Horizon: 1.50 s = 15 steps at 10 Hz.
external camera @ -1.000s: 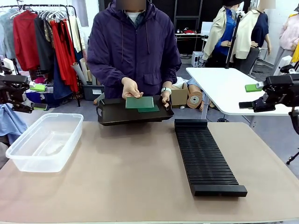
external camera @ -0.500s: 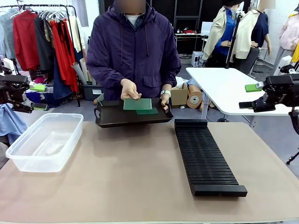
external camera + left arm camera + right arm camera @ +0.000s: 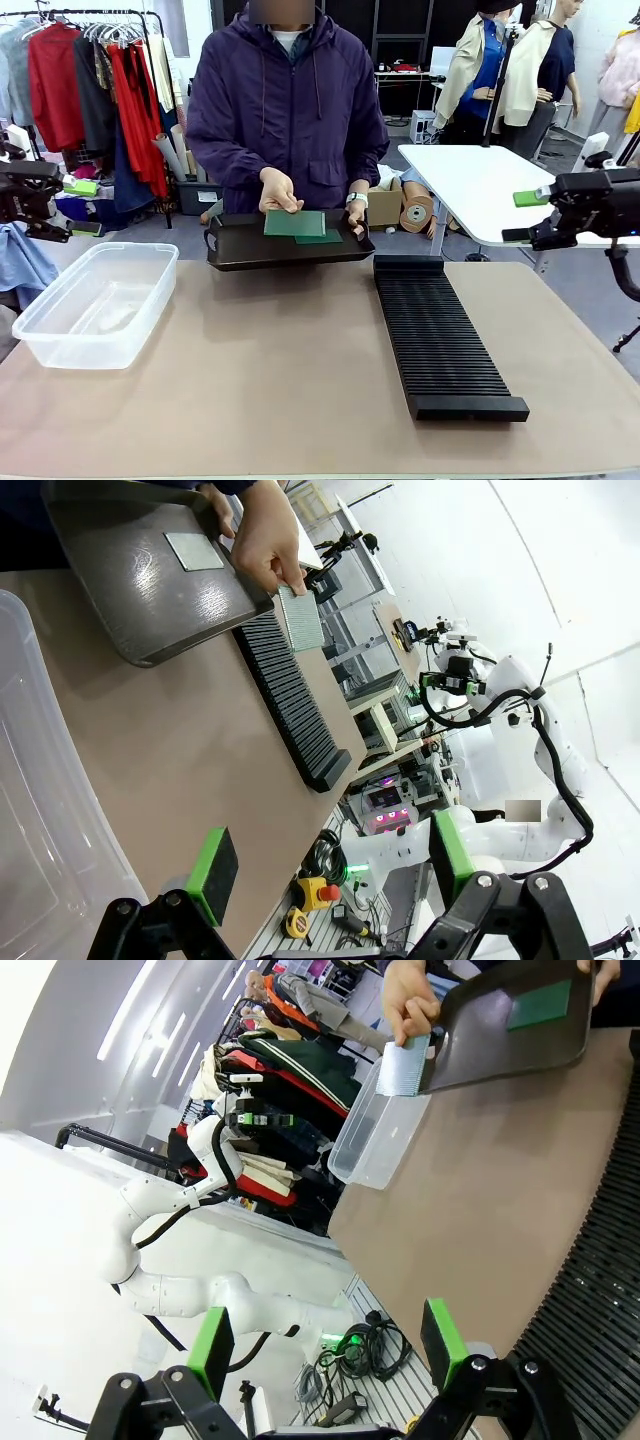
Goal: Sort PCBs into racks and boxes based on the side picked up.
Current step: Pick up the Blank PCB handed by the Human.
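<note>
We see the PCBs (image 3: 296, 224), two green boards, one held up and the other lying in a flat dark tray (image 3: 240, 252) in the upper middle of the front view. One of the person's hands (image 3: 281, 190) holds the upper board by its edge, clear of the tray, and the other hand (image 3: 356, 212) grips the tray's right end. The tray is held above the far edge of the table (image 3: 300, 380). In the right wrist view a green board (image 3: 540, 1005) shows in the tray at the upper right of the frame. Just right of the tray in the front view, the long black ribbed rack (image 3: 440, 335) runs from the far edge down towards the lower middle, its slots bare. At the left of the frame sits the clear box (image 3: 95, 300), well apart from the rack. The left gripper (image 3: 82, 207) hangs at the left edge, above and beyond the box, touching nothing. In its own wrist view (image 3: 330, 860) we find the fingers spread wide with nothing between them. The right gripper (image 3: 522, 216) hovers at the right edge, above the table's far corner and apart from the rack. Its wrist view (image 3: 325, 1340) likewise shows the fingers wide and bare.
</note>
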### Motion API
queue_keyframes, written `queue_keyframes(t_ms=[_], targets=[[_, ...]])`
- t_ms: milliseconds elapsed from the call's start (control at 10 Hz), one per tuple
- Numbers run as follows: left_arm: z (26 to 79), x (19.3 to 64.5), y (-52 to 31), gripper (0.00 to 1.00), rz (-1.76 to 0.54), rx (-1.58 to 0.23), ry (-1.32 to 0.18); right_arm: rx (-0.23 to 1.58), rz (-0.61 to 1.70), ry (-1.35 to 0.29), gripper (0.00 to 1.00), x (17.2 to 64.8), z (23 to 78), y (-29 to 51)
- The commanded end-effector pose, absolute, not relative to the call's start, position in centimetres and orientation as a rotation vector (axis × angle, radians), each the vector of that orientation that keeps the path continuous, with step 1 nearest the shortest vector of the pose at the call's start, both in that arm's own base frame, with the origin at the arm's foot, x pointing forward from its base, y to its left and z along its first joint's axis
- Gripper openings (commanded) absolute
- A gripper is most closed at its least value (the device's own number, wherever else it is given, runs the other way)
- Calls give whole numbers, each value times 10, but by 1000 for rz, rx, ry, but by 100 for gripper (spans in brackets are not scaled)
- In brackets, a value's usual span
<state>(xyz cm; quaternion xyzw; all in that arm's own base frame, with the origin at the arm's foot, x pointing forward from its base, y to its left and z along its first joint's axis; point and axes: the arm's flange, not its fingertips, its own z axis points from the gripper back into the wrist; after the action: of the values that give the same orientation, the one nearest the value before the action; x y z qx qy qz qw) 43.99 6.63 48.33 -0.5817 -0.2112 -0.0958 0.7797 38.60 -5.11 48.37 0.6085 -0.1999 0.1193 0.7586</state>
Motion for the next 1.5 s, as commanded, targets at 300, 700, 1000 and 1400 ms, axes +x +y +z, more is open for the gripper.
queue_keyframes(t_ms=[300, 700, 1000, 1400], targets=[[484, 440, 67, 100, -198, -1259, -451, 1344, 319, -485, 100, 442, 463, -34], [484, 440, 67, 100, -198, -1259, -451, 1399, 300, -385, 100, 488, 431, -31], [484, 440, 67, 100, -198, -1259, -451, 1459, 342, -355, 100, 523, 406, -20], [484, 440, 67, 100, -198, -1259, -451, 1527, 319, -298, 100, 553, 383, 6]])
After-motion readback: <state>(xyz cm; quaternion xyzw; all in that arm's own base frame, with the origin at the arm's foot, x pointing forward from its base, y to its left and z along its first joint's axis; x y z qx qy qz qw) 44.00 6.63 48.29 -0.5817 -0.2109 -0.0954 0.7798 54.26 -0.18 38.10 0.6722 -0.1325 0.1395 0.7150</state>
